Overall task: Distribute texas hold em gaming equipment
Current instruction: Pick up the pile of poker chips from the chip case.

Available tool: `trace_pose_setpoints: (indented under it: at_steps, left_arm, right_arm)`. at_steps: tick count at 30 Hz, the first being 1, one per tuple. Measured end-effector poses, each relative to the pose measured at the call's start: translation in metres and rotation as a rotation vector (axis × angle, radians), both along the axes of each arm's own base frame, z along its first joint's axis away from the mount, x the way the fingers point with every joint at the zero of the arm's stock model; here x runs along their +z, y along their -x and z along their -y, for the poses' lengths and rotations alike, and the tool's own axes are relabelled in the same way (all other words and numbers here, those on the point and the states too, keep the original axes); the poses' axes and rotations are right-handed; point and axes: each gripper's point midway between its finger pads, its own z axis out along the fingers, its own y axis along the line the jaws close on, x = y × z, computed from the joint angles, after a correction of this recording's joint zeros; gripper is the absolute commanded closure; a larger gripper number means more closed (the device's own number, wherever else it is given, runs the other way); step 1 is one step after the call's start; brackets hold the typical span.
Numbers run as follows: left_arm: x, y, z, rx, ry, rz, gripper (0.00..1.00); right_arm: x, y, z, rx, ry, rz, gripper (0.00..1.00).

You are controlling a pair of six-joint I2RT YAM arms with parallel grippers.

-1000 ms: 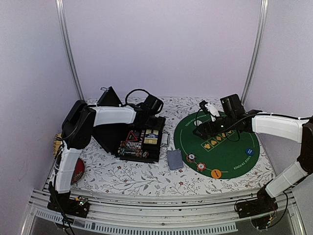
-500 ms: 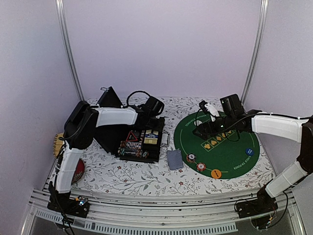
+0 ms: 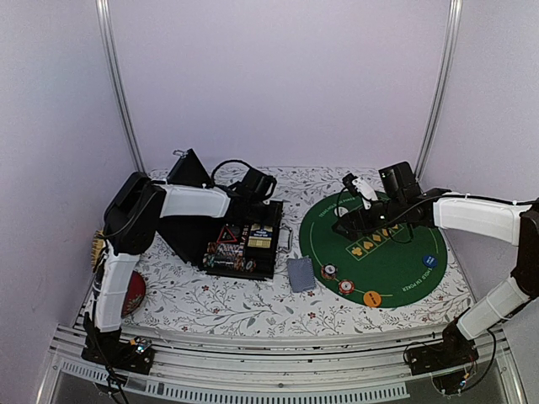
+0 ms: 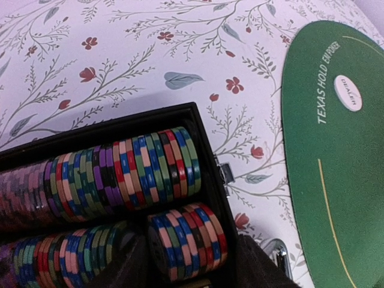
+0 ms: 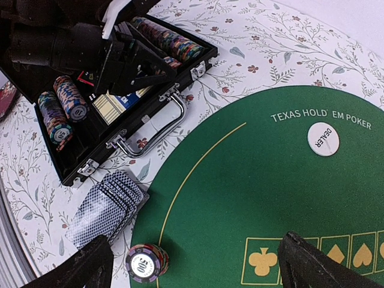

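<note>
Looking through the left wrist view, I see my left gripper (image 4: 192,258) straddling a short roll of poker chips (image 4: 187,237) in the black case (image 4: 108,129) at bottom centre. I cannot tell whether it has clamped. My right gripper (image 5: 195,252) gapes wide over the green mat (image 5: 252,198) — white dealer button (image 5: 323,138) at right, a chip stack (image 5: 146,262) on the bottom edge, playing cards (image 5: 105,207) lower left, off the felt.

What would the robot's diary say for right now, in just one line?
left gripper: astride short chip row in black case, grip unclear | right gripper: open, above green mat | dealer button: on mat
</note>
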Motion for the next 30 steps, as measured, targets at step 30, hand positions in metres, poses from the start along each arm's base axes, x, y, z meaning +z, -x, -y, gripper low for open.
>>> trace_pose_setpoints:
  at_steps: [30]
  left_arm:
    - [0.005, 0.002, -0.011, 0.029, 0.067, 0.005, 0.59]
  right_arm:
    - [-0.003, 0.001, -0.003, 0.016, -0.001, -0.02, 0.03]
